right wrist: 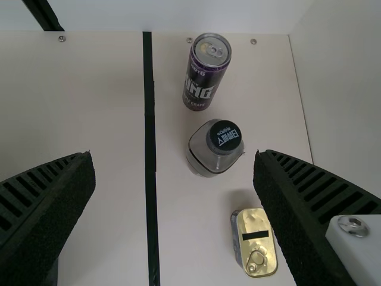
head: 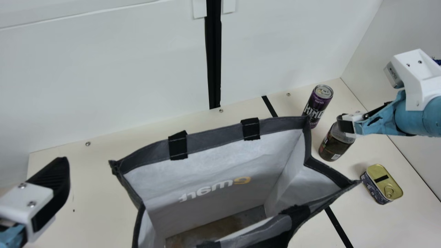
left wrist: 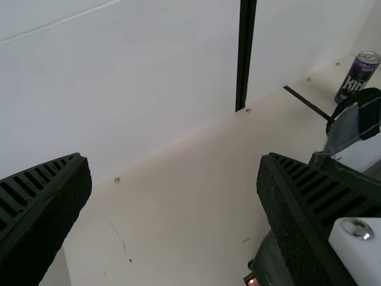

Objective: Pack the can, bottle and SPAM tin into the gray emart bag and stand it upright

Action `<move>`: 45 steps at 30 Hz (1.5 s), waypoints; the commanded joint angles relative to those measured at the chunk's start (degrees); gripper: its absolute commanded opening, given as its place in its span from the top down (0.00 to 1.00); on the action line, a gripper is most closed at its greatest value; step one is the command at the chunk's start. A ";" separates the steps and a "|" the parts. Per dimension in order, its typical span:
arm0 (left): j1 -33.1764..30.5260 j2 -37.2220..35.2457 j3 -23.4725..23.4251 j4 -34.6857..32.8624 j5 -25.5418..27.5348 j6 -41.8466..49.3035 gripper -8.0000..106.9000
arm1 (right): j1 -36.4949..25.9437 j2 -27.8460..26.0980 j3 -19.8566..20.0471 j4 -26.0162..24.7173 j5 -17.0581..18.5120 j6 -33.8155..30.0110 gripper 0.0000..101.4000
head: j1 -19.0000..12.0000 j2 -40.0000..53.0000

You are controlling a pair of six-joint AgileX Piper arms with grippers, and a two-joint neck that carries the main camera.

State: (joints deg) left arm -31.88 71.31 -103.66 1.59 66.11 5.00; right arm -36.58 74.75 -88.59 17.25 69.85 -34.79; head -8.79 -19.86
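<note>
1. The gray fabric emart bag [head: 214, 143] is stood upright, mouth open, on the cream flat bench [head: 93, 179].
2. Towards two o'clock from it, the tall purple-and-black metal can [head: 317, 103] is stood on the bench.
3. Between two and three o'clock, just beside the can, the squat clear plastic bottle with a dark label and black cap [head: 333, 146] is placed upright.
4. At three o'clock, the gold-topped, rounded oblong SPAM tin [head: 384, 182] is set near the bag's corner.
5. The right black ribbed pincer [head: 346, 124] is held by the bottle's top, fingers spread apart.
6. At nine o'clock, the left black ribbed pincer [head: 51, 187] is held with fingers wide apart.
</note>
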 commanded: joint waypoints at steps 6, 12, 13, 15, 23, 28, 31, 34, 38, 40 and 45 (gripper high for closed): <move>-3.97 2.23 -4.74 0.31 -0.08 0.52 0.15 | 0.00 0.00 0.00 0.00 0.00 0.00 0.06 | -1.21 -0.14; -7.34 5.20 -9.32 -0.51 0.38 2.35 0.15 | 0.00 0.00 0.00 0.00 0.00 0.00 0.06 | -1.21 -0.14; -7.84 5.79 -10.08 -0.63 0.51 2.67 0.15 | 0.00 0.00 0.00 0.00 0.00 0.00 0.06 | -1.21 -0.14; -8.75 7.08 -11.68 -0.90 0.84 3.40 0.15 | 0.00 0.00 0.00 0.00 0.00 0.00 0.06 | -1.21 -0.14; -11.71 12.28 -17.66 -3.43 2.70 5.94 0.15 | 0.00 0.00 0.00 0.00 0.00 0.00 0.06 | -1.21 -0.14; -13.75 15.36 -20.52 -4.77 3.80 7.68 0.15 | 0.00 0.00 0.00 0.00 0.00 0.00 0.06 | -1.21 -0.14; -14.87 16.76 -21.06 -5.35 3.80 8.86 0.15 | 0.00 0.00 0.00 0.00 0.00 0.00 0.06 | -1.21 -0.14; -15.80 17.95 -21.28 -5.82 3.80 10.24 0.15 | 0.00 0.00 0.00 0.00 0.00 0.00 0.06 | -1.21 -0.14; -16.64 19.35 -21.07 -6.61 3.80 12.05 0.15 | 0.00 0.00 0.00 0.00 0.00 0.00 0.06 | -1.21 -0.14; -16.97 20.07 -20.96 -6.91 3.80 12.88 0.15 | 0.00 0.00 0.00 0.00 0.00 0.00 0.06 | -1.21 -0.14; -17.65 21.97 -20.88 -7.59 3.80 14.76 0.15 | 0.00 0.00 0.00 0.00 0.00 0.00 0.06 | -1.21 -0.14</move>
State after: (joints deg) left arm -49.49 93.04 -124.50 -5.88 69.91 19.52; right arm -36.58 74.75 -88.59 17.25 69.85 -34.79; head -8.70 -19.86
